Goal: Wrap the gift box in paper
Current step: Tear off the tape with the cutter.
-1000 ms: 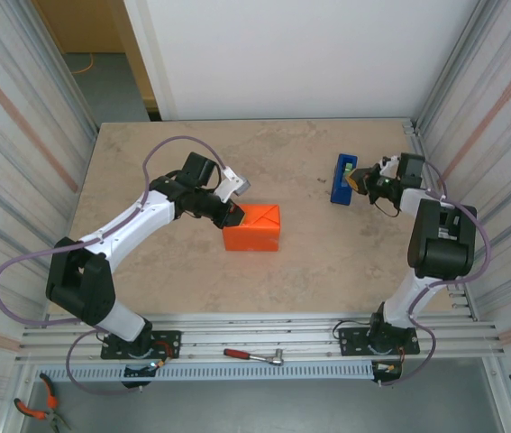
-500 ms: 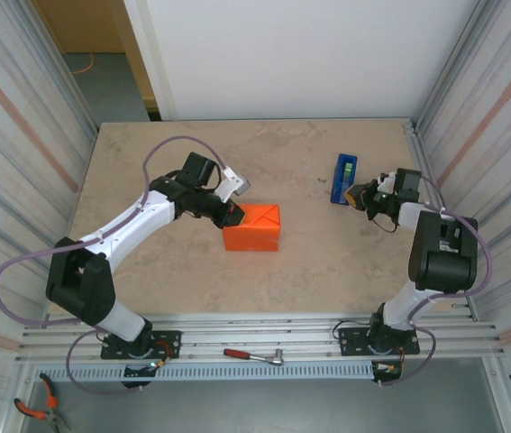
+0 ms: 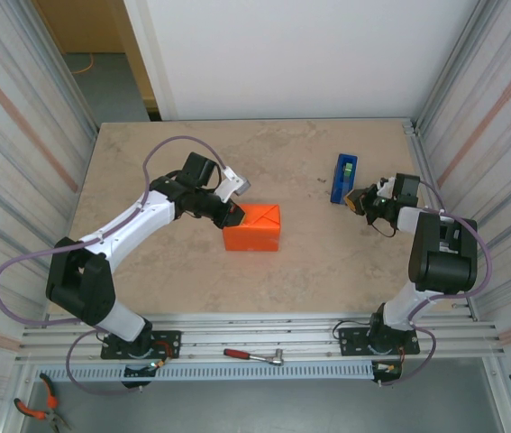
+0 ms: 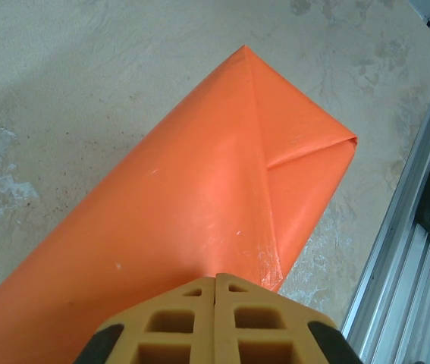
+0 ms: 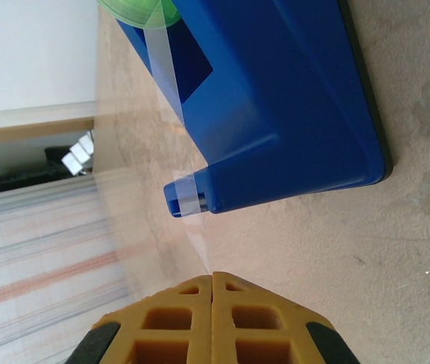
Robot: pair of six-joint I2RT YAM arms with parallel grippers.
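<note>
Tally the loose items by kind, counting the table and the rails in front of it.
Parcel wrapped in orange paper: 1
Blue tape dispenser: 1
Hand tools: 2 (red-handled ratchet, orange-handled pliers)
Total: 4

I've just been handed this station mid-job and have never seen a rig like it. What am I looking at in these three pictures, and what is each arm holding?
These are two robot arms bolted at the near edge of a table. One picture looks down from above and behind them. The other two come from a camera on each wrist, with that arm's yellow fingertips at the bottom. On the table sit an orange parcel, which is the paper folded around the hidden gift box, and a blue tape dispenser. The left gripper is shut, its tips against the paper's folded end. The right gripper is shut beside the dispenser, apparently pinching a clear tape strip running from its cutter.
</note>
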